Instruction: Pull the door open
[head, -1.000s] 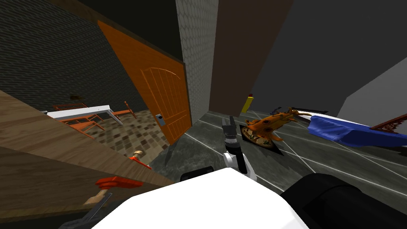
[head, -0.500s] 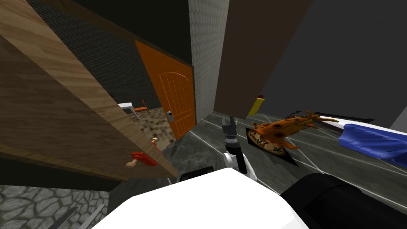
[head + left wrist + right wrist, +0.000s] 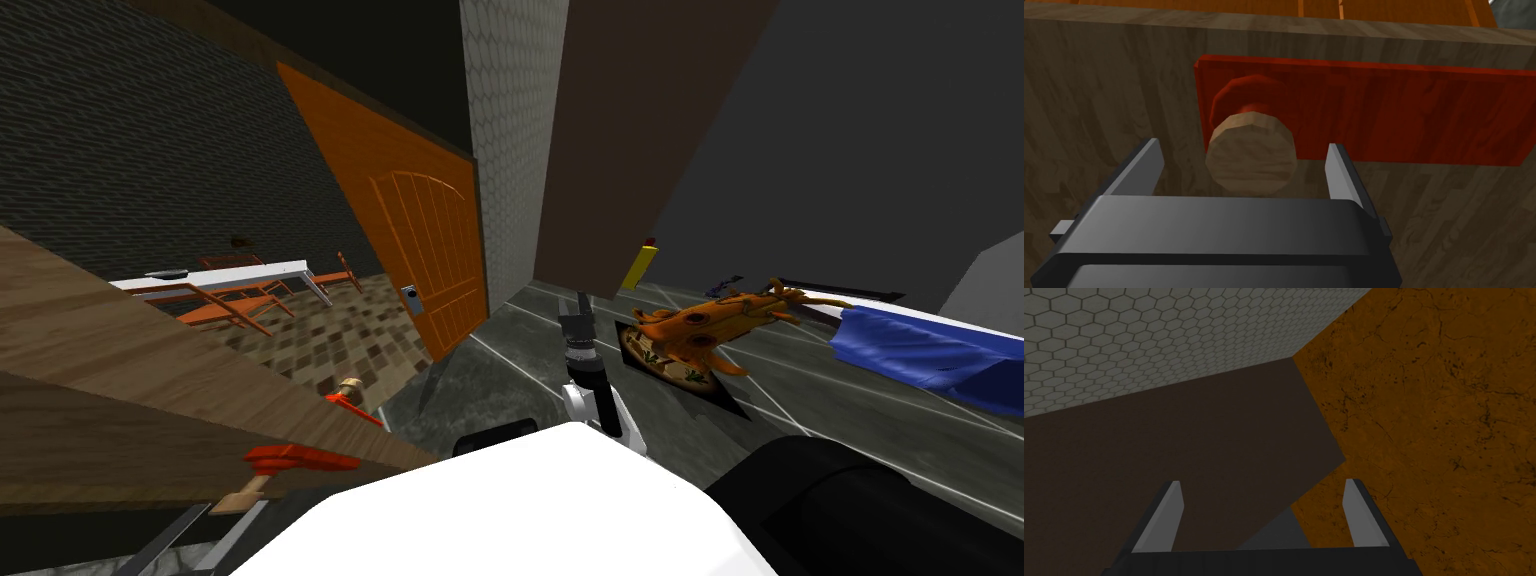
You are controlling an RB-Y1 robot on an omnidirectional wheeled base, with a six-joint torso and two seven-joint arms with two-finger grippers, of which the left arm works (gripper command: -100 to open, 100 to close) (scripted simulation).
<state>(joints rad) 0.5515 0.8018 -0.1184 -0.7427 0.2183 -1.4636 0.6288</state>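
A brown wooden door (image 3: 120,400) stands swung out at my left, its leaf slanting across the head view. On it sits a red plate (image 3: 1374,115) with a round wooden knob (image 3: 1251,165). In the head view the same knob (image 3: 245,492) and plate (image 3: 290,460) lie at the lower left. My left gripper (image 3: 1242,146) is open, a finger on either side of the knob with a gap at each side. Its fingers (image 3: 170,540) rise from the bottom left of the head view. My right gripper (image 3: 580,305) is held out ahead, open (image 3: 1261,484) and holding nothing.
Beyond the wooden door stands an orange door (image 3: 420,240) with a grey lock plate (image 3: 410,300). A white table (image 3: 230,275) with orange chairs is behind it. An orange figure (image 3: 700,325) on a mat, a yellow object (image 3: 637,265) and blue cloth (image 3: 920,350) lie to the right.
My left gripper has opened and now has both fingers apart around the knob. The head view swung to one side and came back, so I have turned.
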